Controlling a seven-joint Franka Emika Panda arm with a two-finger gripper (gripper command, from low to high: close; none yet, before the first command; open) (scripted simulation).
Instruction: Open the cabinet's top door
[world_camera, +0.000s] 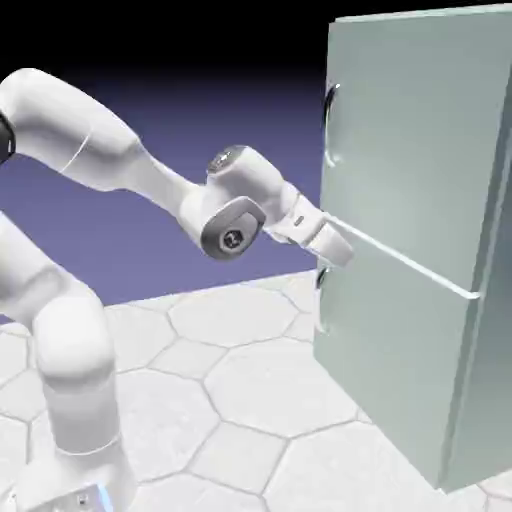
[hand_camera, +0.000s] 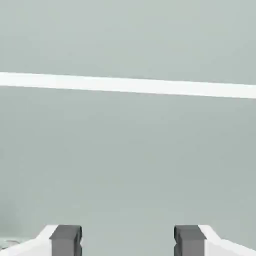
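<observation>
Exterior view: the cabinet (world_camera: 400, 330) stands at the right, cropped by the frame; its top door (world_camera: 410, 140), with curved handle (world_camera: 330, 125), lies above the pale seam (world_camera: 405, 258). The hand (world_camera: 318, 232) overlaps the front near the seam; contact is perhaps indeterminable, its fingertips being obscured.

Hand view: the fingertips (hand_camera: 66, 241) are parted, released; a sliver of metal is cut off lower left.

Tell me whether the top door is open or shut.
Shut: the top door sits flush above the bottom door, only a thin pale line between them.
</observation>
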